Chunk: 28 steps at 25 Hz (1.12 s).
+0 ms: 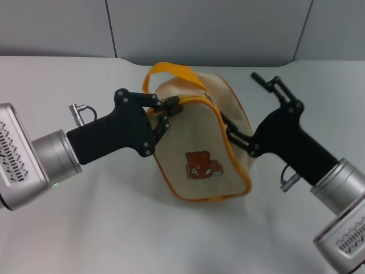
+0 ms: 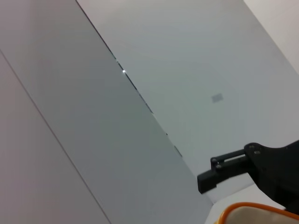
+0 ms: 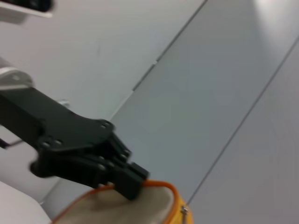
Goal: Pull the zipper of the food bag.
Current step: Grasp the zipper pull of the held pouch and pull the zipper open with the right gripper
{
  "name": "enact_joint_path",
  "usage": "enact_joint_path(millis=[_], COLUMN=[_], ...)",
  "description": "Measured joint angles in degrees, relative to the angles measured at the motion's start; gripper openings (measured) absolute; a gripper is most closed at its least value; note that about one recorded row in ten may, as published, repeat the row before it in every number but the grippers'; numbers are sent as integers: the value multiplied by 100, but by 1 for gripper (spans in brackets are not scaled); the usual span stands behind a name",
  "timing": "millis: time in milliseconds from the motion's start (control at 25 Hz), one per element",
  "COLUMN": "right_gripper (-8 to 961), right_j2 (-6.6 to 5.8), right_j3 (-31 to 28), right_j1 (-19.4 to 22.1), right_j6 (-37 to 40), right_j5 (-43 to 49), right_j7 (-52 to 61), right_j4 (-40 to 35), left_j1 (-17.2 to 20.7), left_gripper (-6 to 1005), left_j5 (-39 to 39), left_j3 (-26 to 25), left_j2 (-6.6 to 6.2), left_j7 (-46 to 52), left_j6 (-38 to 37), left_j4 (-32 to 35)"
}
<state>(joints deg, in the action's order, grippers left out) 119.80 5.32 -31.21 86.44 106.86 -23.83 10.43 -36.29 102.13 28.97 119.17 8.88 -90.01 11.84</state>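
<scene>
— Left gripper (image 1: 171,108)?
— Pinched nearly closed at the top front edge of the food bag (image 1: 202,145), right on the orange-yellow zipper (image 1: 194,101) line just below the loop handle (image 1: 168,71). Fingers drawn together there; in the head view the small metal pull sits further along the zipper, not between them. In the right wrist view, same gripper (image 3: 133,182) seen from the far side, black fingertips closed down onto the orange piping of the bag (image 3: 121,210).
— Right gripper (image 1: 254,108)?
— Spread wide. One finger pressed against the right side wall of the bag, near its upper half; the other finger (image 1: 268,83) raised up and away, free of the fabric. Holding nothing, only bracing. Visible too in the left wrist view (image 2: 219,175), above the orange piping.
— And the bag itself?
— Standing on the pale table (image 1: 85,228), between the two arms, tilted a little. Brown bear patch (image 1: 202,164) facing forward on the front panel. Small silver tab (image 3: 183,210) showing at the bag's edge in the right wrist view, apart from the fingertips.
</scene>
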Motion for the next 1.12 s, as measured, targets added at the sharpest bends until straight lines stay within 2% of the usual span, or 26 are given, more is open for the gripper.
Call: enact_joint_path(millis=[320,560,1120], right_gripper=[819,817,816], right_j2=[8,8,8], right_j3=[-9,-185,-513], right_j1=[13,85,129], right_j6=[-13,12,75], right_j5=[80,47,56], right_j7=[-122,-1210,-1242], right_j4=[95,530,576], left_j1=[-44,-25,0], left_gripper=[61,60,59], left_j5=[-2,-23,-35], left_j3=[78,92,91], left_j2=[1,1,1], left_j7=[-16,-19,-69], left_j6=[34,15,-17], left_j4=[-17,-41,-59])
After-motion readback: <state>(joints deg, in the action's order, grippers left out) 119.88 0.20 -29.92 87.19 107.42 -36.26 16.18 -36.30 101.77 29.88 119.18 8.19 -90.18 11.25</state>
